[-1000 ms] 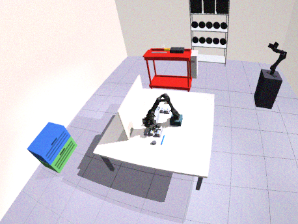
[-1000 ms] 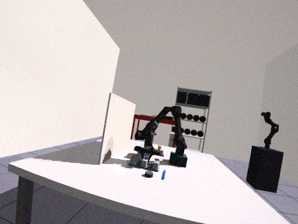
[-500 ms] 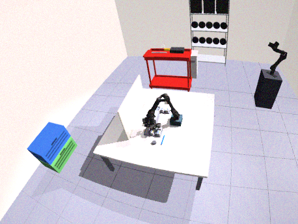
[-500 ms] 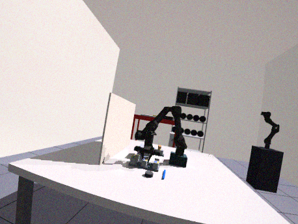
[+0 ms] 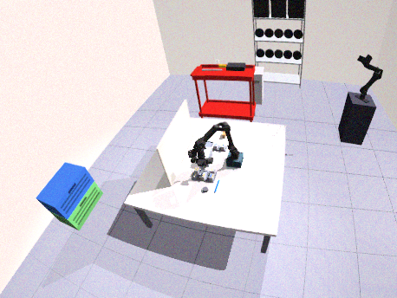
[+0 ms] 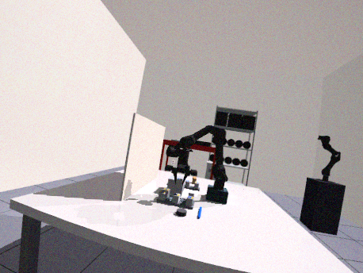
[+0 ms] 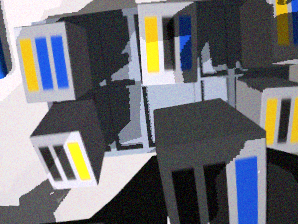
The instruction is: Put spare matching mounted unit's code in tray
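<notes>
From my wrist view I read stripe codes that the room cameras blur away: at 9 o'clock a spare (image 7: pixel 47 62) marked yellow-blue-blue, at 7 o'clock another (image 7: pixel 67 157) dark-dark-yellow, at 12 o'clock one (image 7: pixel 167 42) yellow-dark-blue. Filling 5 o'clock is the held block (image 7: pixel 210 160), coded dark-dark-blue, which my fingers pinch, raised over the rack (image 7: pixel 170 92).

The top view gives me margins instead: an upright panel (image 5: pixel 171 143) near the arm's (image 5: pixel 217 139) left, the blue pen (image 5: pixel 217 186) at 6 o'clock, and open desk (image 5: pixel 260 191) toward 3 o'clock.

The gripper (image 6: pixel 179 174) hangs over the cluster.
</notes>
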`<move>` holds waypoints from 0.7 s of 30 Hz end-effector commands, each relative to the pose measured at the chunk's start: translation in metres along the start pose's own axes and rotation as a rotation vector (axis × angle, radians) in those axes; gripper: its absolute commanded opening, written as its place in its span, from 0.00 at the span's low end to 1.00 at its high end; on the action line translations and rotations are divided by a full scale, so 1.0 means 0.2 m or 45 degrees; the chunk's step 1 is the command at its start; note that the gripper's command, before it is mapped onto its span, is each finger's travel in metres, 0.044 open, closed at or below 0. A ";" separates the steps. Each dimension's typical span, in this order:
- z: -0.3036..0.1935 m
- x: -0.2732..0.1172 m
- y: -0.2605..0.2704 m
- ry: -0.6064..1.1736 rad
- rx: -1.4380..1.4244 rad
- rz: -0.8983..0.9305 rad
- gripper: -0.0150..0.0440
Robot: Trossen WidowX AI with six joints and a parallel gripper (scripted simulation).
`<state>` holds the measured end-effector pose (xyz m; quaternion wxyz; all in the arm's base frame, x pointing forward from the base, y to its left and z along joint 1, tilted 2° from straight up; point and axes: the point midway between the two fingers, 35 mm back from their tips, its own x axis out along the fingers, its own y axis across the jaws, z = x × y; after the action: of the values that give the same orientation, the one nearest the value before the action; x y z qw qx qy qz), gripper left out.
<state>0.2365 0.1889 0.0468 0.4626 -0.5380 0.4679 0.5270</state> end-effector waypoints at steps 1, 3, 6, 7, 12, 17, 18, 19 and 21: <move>-0.01 -0.02 0.01 0.009 -0.002 0.007 0.25; 0.00 -0.03 0.00 0.001 0.000 0.000 0.25; 0.00 -0.10 -0.01 0.002 0.000 0.002 0.25; 0.00 -0.13 -0.01 0.003 -0.001 0.002 0.25; 0.00 -0.26 -0.01 0.006 -0.001 0.004 0.25; 0.00 -0.38 -0.01 0.009 -0.002 0.006 0.25; 0.00 -0.38 -0.01 0.009 -0.002 0.007 0.25; 0.00 -0.38 -0.01 0.009 -0.002 0.007 0.25; -0.01 -0.39 -0.01 0.009 0.000 0.006 0.25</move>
<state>0.2378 0.1903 0.1209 0.4598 -0.5378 0.4701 0.5276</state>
